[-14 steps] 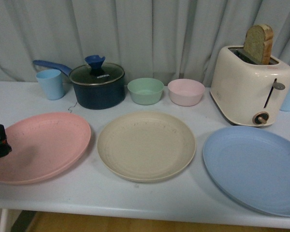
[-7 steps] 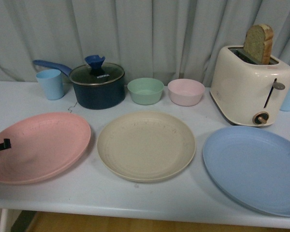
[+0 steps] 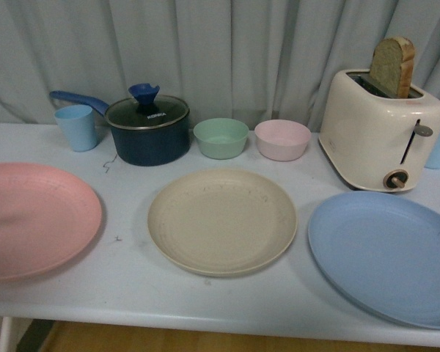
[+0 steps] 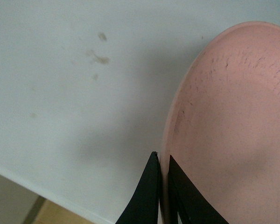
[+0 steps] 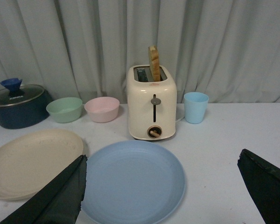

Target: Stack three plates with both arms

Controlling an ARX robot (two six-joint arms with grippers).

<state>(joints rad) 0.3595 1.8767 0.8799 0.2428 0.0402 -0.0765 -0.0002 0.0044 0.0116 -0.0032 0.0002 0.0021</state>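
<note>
Since a moment ago, the pink plate (image 3: 29,220) has gone further left, and its left side is now cut off by the edge of the front view. The black bit of the left arm that showed over it is gone from that view. In the left wrist view, the left jaws are pressed close on the pink plate's rim, one tip on top and one tip below. A soft shadow lies on the bench (image 3: 132,290) beside the rim, so I think the plate is lifted a little, but I cannot be sure.

The beige plate (image 3: 221,220) sits in the middle, and the blue plate (image 3: 385,253) sits on the right, both flat on the bench. The right jaws are spread wide and hold nothing. They are held high and well back from the blue plate.

The step now looks like carrying the pink plate over to the beige one. To do it well, keep the pinch tight. Hold the plate flat and bring it right over the beige plate. Let go only when it rests there.
</note>
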